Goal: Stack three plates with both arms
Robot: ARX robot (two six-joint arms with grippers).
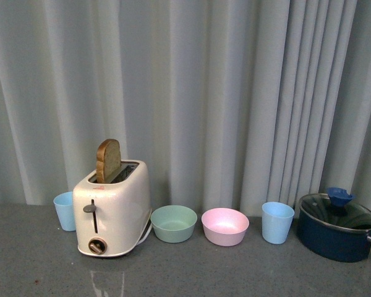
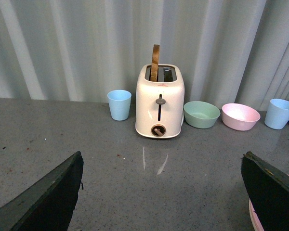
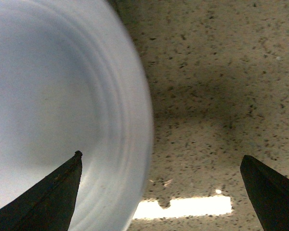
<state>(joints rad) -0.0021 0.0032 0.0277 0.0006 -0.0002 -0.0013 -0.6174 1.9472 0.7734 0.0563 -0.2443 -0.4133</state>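
Since the left pincer (image 2: 162,154) and the right pincer (image 3: 160,155) both hang spread wide with nothing between their fingers, no plate is lifted yet, and trouble most likely comes at the pick-up. The right one straddles the rim of a pale, blurred plate (image 3: 62,86), one finger over the plate and the other over the bare speckled counter (image 3: 216,96). Closing too high would probably miss the low rim, and pressing down on it could tip or skid the plate. Only a sliver of the pink plate (image 2: 252,217) shows, just beside one finger of the left pincer and partly hidden by it, so a poor line-up there could shove it aside. A third plate is nowhere in sight. The front view shows neither arm, but among other things the toaster (image 1: 111,207) at lower left and the pink bowl (image 1: 225,226) at lower middle, which could be mistaken for a plate.
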